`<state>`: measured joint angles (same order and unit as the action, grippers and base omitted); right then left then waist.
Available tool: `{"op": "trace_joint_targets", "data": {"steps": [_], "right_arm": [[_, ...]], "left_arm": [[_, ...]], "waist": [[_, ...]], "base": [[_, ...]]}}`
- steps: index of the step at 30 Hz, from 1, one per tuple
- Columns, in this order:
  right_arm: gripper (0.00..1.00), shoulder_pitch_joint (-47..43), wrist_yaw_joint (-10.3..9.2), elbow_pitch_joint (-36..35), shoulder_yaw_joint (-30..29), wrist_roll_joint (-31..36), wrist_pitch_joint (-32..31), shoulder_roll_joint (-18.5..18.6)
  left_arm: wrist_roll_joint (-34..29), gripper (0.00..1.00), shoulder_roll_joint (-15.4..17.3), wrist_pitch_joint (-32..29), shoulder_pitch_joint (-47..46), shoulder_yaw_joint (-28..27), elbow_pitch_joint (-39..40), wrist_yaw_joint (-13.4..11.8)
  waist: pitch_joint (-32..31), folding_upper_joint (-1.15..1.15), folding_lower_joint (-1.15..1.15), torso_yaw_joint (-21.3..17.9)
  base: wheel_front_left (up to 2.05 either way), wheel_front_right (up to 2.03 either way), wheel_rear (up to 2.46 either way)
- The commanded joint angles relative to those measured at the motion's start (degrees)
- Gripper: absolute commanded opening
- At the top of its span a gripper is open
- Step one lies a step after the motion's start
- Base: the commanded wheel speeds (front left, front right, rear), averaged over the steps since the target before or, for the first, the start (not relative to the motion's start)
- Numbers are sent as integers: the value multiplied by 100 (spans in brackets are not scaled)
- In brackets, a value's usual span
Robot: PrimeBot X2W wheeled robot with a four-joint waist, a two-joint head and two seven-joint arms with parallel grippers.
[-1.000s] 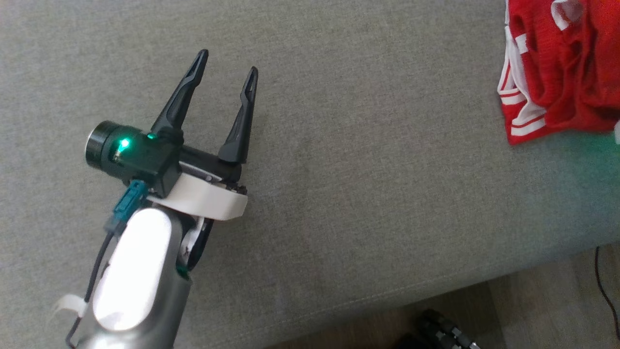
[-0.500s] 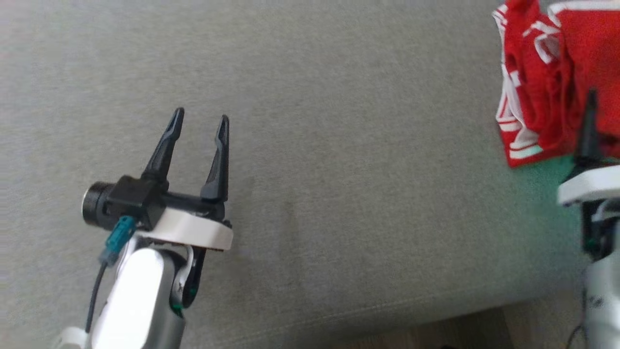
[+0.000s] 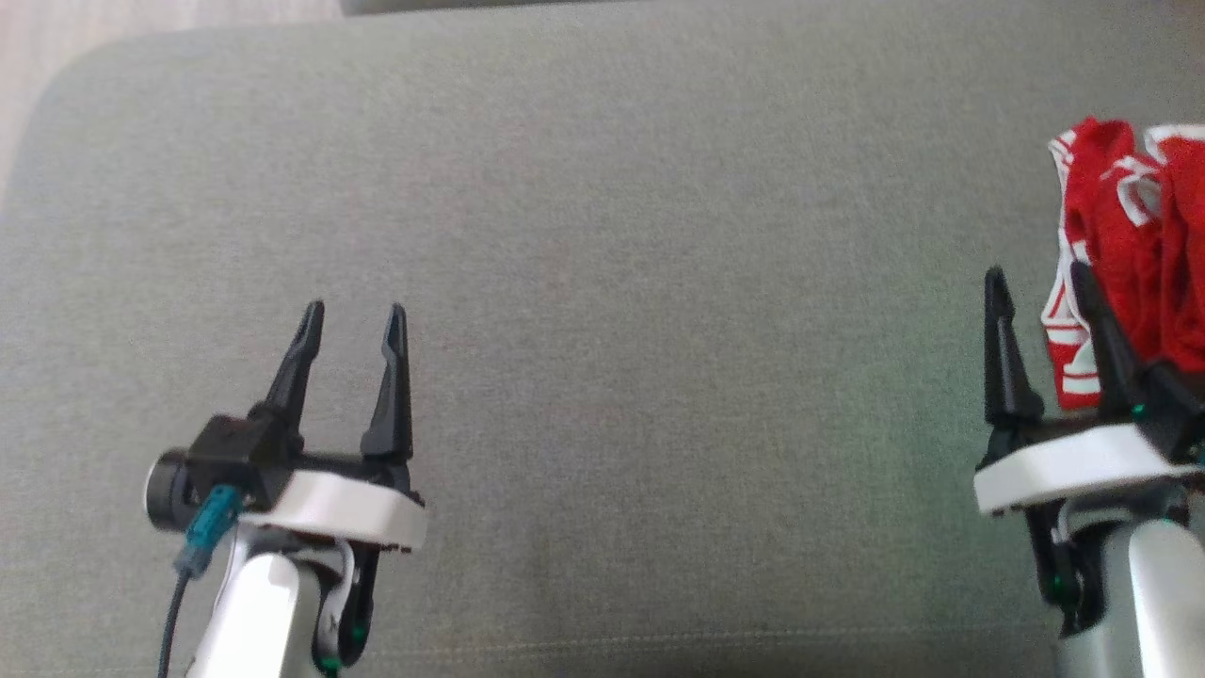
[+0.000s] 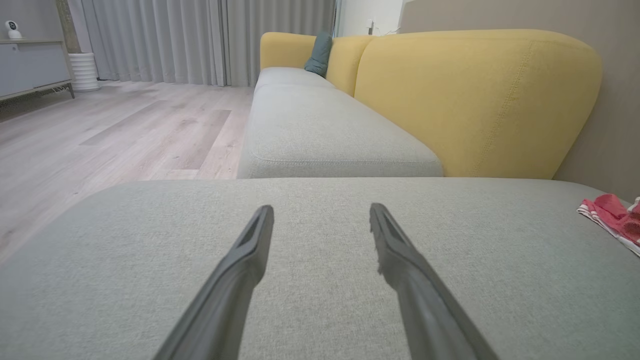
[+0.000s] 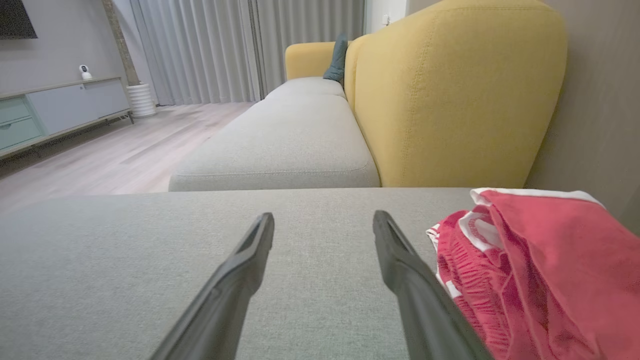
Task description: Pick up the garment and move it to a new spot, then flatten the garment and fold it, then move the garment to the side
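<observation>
A crumpled red garment with white stripes lies at the right edge of the grey cushion. It fills the right side of the right wrist view as a red garment and peeks in far right as the garment in the left wrist view. My right gripper stands open just left of the garment, its right finger next to the cloth, nothing between the fingers. My left gripper is open over bare cushion at the lower left, far from the garment.
The grey cushion is an ottoman-like seat, its rounded far-left corner meeting wood floor. Beyond it run a long grey sofa seat and a yellow backrest. A wall rises behind the garment.
The head camera has tilted up, so the whole picture slid down. My right gripper has come fully into view beside the garment. Both grippers stay open.
</observation>
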<state>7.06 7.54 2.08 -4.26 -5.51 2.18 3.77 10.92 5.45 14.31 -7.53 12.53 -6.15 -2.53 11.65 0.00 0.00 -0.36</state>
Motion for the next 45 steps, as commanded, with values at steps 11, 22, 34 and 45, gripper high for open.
{"op": "trace_joint_targets", "data": {"steps": [11, 22, 34, 45], "right_arm": [[100, -777, -5, -746, 219, -137, -325, -78], [100, -1009, -5, -987, 288, -188, -484, -88], [100, -1022, -5, -958, 275, -278, -484, -89], [100, -1027, -5, -941, 262, -290, -494, -89]], "left_arm": [[49, 100, 126, 68, 410, -191, 119, 32], [21, 100, 161, 68, 536, -143, 34, 43], [-16, 100, 213, 69, 499, -88, -2, 40], [-90, 100, 242, 69, 474, -36, -11, -23]], "waist": [[-633, 0, 0, 111], [-798, 0, 0, 53], [-822, 0, 0, 88], [-835, 0, 0, 134]], "base": [[0, 0, 0], [0, 0, 0], [0, 0, 0], [0, 0, 0]]}}
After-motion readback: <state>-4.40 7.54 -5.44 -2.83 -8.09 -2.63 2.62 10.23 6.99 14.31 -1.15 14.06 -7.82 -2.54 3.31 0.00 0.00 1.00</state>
